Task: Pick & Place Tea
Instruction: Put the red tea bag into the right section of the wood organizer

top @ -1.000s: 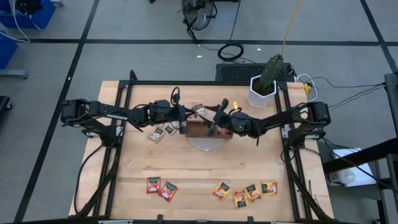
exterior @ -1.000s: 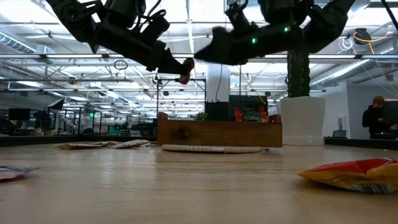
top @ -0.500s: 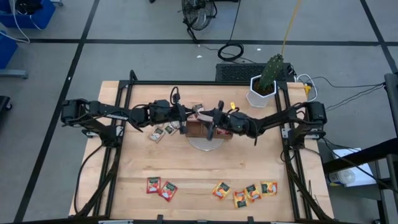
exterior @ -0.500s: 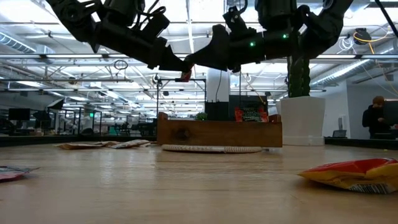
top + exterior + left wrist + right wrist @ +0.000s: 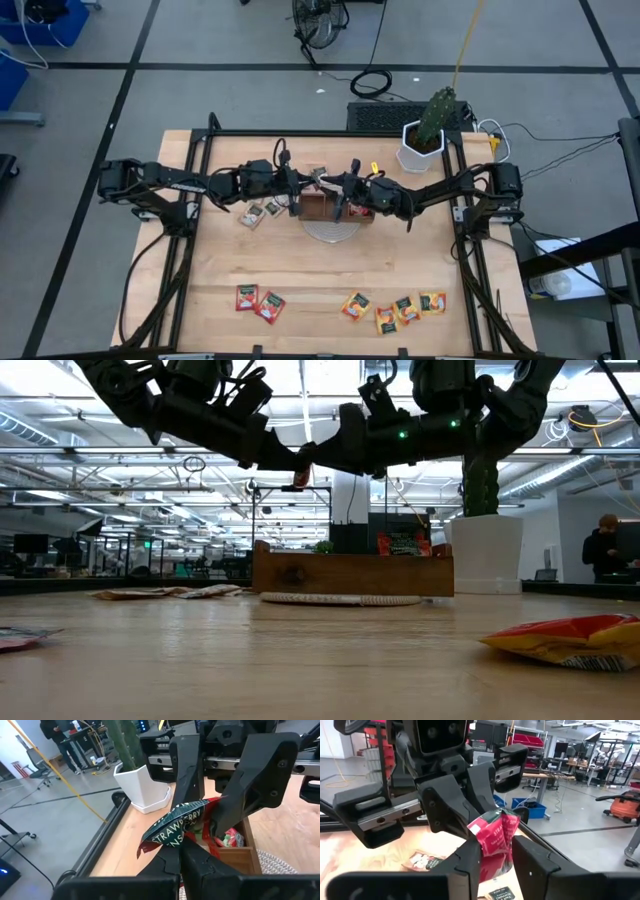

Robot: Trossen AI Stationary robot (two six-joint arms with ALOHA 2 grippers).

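Left gripper (image 5: 192, 851) clamped on red flat foil strawberry tea sachet (image 5: 182, 825), held aloft above brown wooden three-compartment tray (image 5: 322, 208). Right gripper (image 5: 495, 851) half-closed around same sachet, directly opposite, fingertip to fingertip. Sachet between both; handover rightward likely.

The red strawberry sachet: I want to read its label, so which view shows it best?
The left wrist view: the red strawberry sachet fills the middle, lettering legible. The right wrist view shows its crumpled red side between both arms' fingers. The low view gives only a red speck; in the high view it is hardly distinguishable.
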